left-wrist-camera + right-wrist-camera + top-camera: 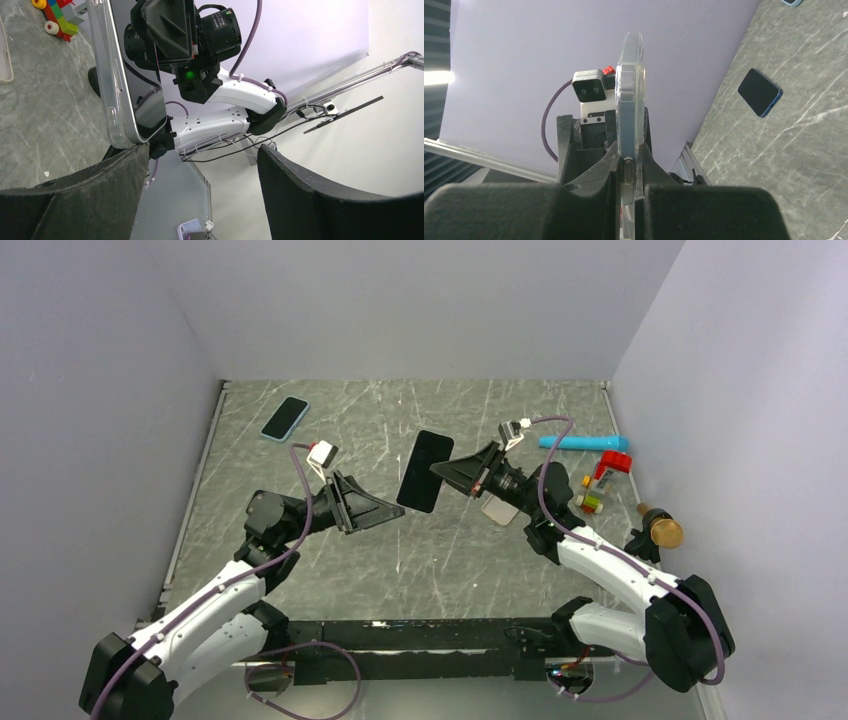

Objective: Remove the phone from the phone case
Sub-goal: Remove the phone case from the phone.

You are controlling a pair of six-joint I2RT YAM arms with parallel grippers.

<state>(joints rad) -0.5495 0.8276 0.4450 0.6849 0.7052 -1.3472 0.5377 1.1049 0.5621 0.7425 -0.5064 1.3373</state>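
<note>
A black phone in a clear case (424, 470) is held upright in the air above the table's middle. My right gripper (447, 473) is shut on its right edge. In the right wrist view the cased phone (629, 90) stands edge-on, clamped between my fingers (594, 175). My left gripper (392, 510) is open just left of and below the phone. In the left wrist view the phone's silver edge in the clear case (116, 85) hangs at the upper left. Its bottom corner meets my left fingertip (131, 156). The gap (200, 155) between the fingers holds nothing.
A blue phone (285, 418) lies at the back left, also in the right wrist view (760, 92). A pale empty case (500, 511) lies under the right arm. At the right are a teal tube (583, 443), a red piece (612, 464), toy bricks (590, 502) and a brass-topped object (662, 530).
</note>
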